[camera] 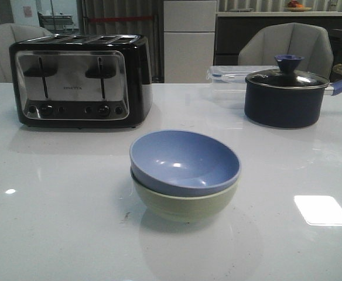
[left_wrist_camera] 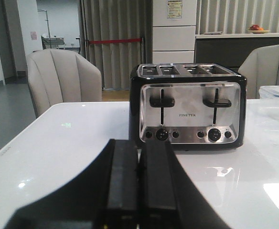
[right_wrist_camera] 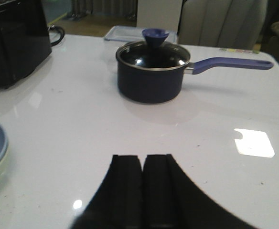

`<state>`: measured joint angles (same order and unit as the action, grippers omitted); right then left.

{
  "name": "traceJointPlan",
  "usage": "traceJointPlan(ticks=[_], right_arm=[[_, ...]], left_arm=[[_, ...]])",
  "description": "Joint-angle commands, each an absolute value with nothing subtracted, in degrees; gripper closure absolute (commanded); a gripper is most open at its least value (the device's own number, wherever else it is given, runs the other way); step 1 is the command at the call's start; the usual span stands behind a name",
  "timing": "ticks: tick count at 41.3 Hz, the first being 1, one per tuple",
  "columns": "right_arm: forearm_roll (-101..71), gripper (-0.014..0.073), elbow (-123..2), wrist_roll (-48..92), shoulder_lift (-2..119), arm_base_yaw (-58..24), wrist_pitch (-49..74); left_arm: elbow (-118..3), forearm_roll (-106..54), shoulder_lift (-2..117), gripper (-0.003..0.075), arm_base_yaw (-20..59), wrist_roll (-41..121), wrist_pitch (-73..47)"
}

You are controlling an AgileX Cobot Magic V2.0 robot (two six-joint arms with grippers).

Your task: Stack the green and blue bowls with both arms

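We count two bowls at mid-table: one blue bowl [camera: 185, 161] nested inside one green bowl [camera: 185, 202]. Behind them stand one four-slot toaster [camera: 80, 79] to the left, one navy lidded saucepan [camera: 285, 96] to the right and one clear lidded container [camera: 229, 79]. Left gripper [left_wrist_camera: 138, 186] and right gripper [right_wrist_camera: 142, 191] are both closed, empty, clear of the stack

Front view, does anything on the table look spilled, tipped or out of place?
Nothing stands out. The blue bowl sits nested in the green bowl, tilted slightly. The toaster and lidded pot stand upright, and the table shows only light reflections.
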<state>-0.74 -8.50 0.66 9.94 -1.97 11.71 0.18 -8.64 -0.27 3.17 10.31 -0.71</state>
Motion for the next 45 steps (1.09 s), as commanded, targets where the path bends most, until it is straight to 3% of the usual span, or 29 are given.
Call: traceJointPlan(ticks=[1, 8, 45], right_arm=[[-0.79, 0.0537, -5.29, 1.15, 4.08, 0.39, 3.47], [-0.84, 0.0537, 1.50, 1.15, -1.79, 1.35, 0.00], [-0.84, 0.0537, 1.41, 1.15, -1.74, 1.35, -0.64]], left_arm=[[0.49, -9.13, -1.39, 0.0627, 3.53, 10.14, 3.65], [0.49, -9.13, -1.39, 0.0627, 3.53, 10.14, 3.65], [0.49, -9.13, -1.39, 0.0627, 3.53, 10.14, 3.65]])
